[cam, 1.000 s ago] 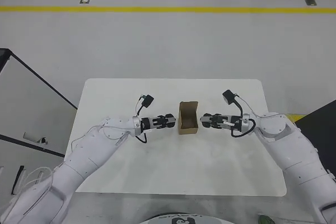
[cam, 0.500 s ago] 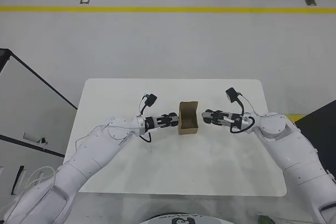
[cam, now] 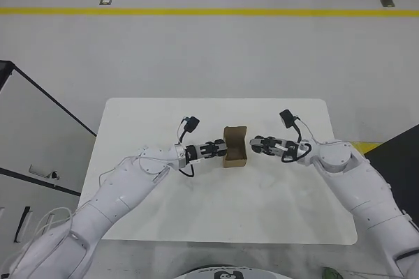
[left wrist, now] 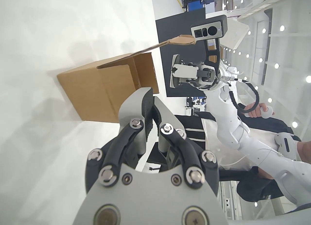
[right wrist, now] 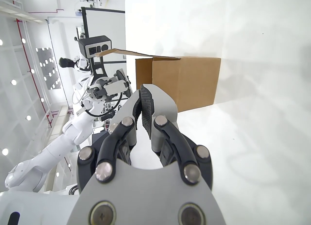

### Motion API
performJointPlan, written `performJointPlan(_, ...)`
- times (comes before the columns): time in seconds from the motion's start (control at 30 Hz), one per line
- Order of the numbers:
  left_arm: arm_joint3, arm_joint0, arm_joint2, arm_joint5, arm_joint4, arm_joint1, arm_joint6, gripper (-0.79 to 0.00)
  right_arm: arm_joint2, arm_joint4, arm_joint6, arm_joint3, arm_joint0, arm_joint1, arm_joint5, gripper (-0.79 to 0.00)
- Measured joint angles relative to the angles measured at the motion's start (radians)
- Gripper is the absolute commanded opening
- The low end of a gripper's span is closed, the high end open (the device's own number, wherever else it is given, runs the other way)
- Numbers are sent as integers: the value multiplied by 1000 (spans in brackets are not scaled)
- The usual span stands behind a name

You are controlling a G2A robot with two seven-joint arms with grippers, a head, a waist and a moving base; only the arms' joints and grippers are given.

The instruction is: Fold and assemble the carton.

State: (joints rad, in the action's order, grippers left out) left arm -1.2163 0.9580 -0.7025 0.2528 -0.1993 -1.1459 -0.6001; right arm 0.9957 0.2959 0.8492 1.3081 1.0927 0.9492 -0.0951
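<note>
A small brown carton (cam: 234, 148) stands in the middle of the white table (cam: 216, 209), its top open and one flap (cam: 234, 132) raised at the far side. The left gripper (cam: 219, 148) sits just left of the carton, shut and empty, its tip at the carton's side wall. In the left wrist view the shut left gripper (left wrist: 150, 95) is right by the carton (left wrist: 104, 90). The right gripper (cam: 252, 146) is just right of the carton, also shut with nothing held. The right wrist view shows the right gripper (right wrist: 143, 92) close to the carton (right wrist: 184, 80).
A black-framed panel (cam: 28, 132) stands off the table's left side. A dark block (cam: 405, 153) sits beyond the right edge. Bare table surface lies in front of and behind the carton.
Both grippers have moved inward toward the carton from either side. The carton has stayed in place.
</note>
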Motion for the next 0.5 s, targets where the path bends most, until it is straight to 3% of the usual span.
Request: performJointPlan(0.5, 29, -7, 4, -11, 49, -30, 13, -785, -80, -24, -28, -75, -71, 48, 20, -785)
